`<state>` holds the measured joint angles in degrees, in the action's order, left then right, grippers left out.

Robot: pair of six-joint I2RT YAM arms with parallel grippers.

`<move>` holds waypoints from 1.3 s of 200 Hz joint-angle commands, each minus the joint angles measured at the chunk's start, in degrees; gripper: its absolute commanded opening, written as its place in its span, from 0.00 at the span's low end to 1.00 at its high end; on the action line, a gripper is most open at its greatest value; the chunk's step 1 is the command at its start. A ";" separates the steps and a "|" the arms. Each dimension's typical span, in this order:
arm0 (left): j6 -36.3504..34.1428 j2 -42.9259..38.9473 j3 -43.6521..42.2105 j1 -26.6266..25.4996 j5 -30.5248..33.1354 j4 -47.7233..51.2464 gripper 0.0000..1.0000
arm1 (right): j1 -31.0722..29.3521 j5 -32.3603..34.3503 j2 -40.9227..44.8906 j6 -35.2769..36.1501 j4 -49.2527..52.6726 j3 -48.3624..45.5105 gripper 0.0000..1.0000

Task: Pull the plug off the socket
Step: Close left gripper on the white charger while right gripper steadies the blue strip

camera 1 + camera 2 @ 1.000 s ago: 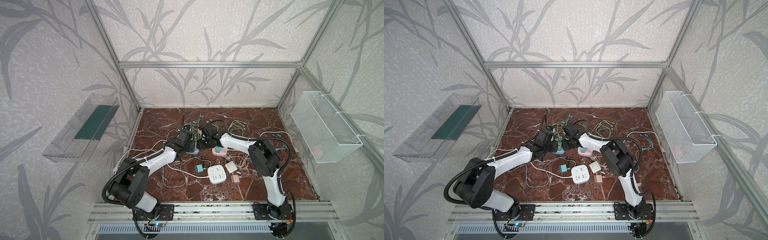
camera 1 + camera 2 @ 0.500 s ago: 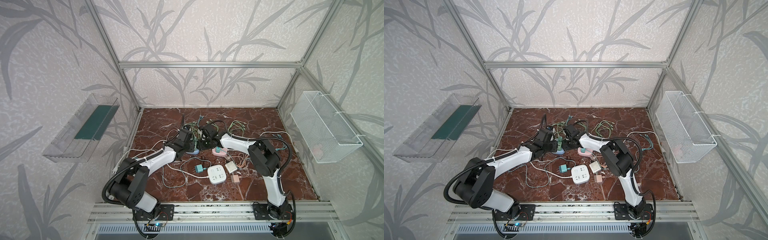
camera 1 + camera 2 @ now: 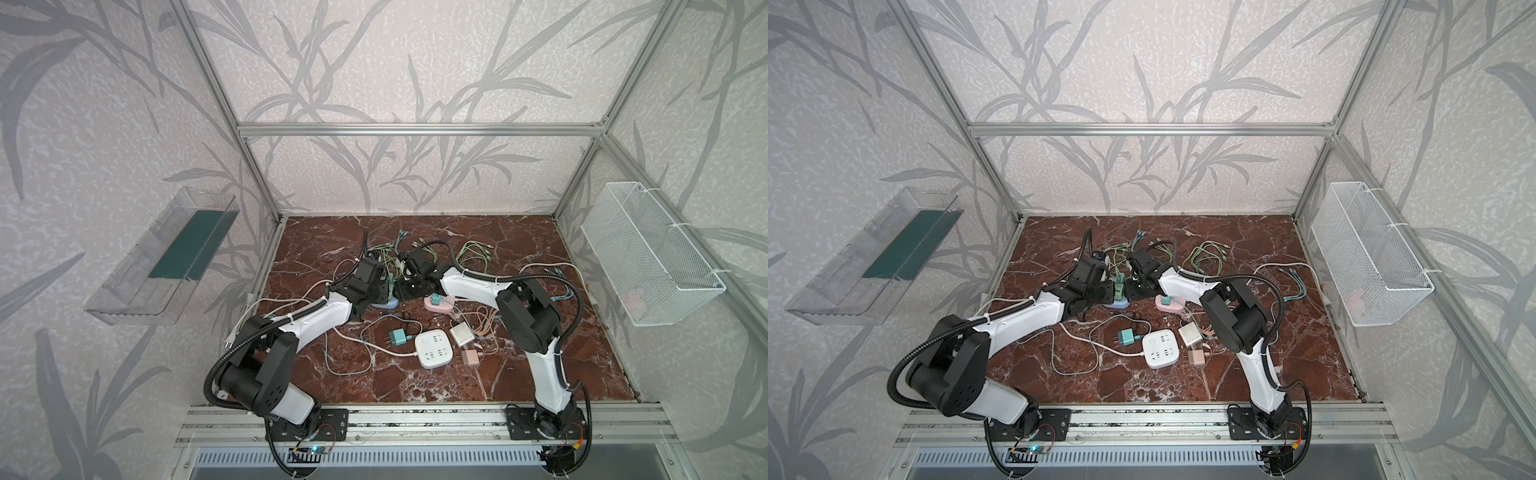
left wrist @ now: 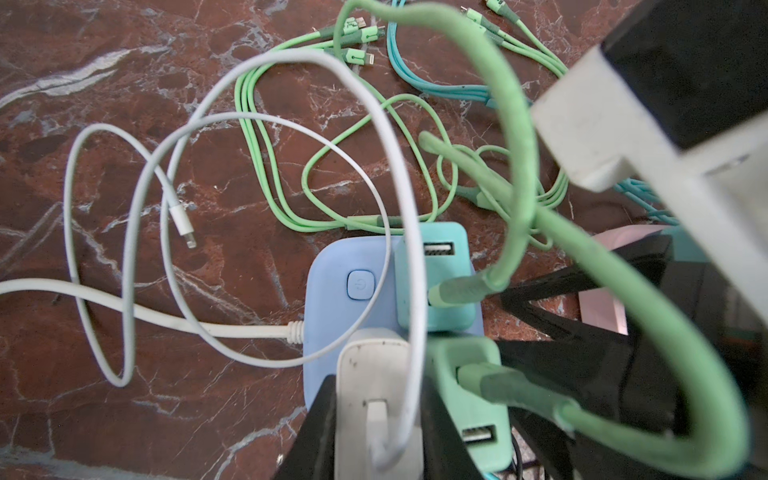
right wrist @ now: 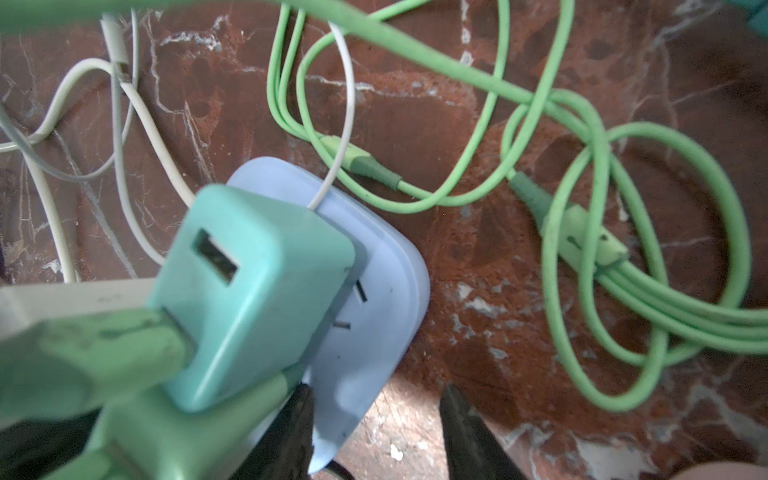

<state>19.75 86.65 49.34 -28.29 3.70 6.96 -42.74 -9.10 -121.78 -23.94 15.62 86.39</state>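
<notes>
White plug [image 4: 365, 365] – scuffed (seemingly seated) in blue socket [image 4: 328, 320]

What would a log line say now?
left pincer: shut on white plug | white plug: in blue socket | right pincer: open at blue socket

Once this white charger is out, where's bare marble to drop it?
Best is the front marble between the white strip and the rail. The back right corner, past the green cables, is bare too. Crowded: mid-table, around the blue socket with the white charger and the pink strip.
</notes>
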 commanded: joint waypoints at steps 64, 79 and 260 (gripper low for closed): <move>1.35 -4.39 1.23 -0.43 -2.98 0.95 0.04 | -0.15 3.77 -0.48 2.75 4.90 -0.68 0.50; 1.18 -4.31 1.12 -0.44 -3.00 1.03 0.04 | -0.15 3.83 -0.31 2.85 4.91 -0.77 0.50; 0.57 -5.28 1.39 -0.37 -4.95 -1.55 0.04 | -0.37 6.75 -2.35 7.06 10.04 1.32 0.48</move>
<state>20.47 83.22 48.88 -28.34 1.72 10.07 -42.89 -5.39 -121.69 -18.79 18.98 88.18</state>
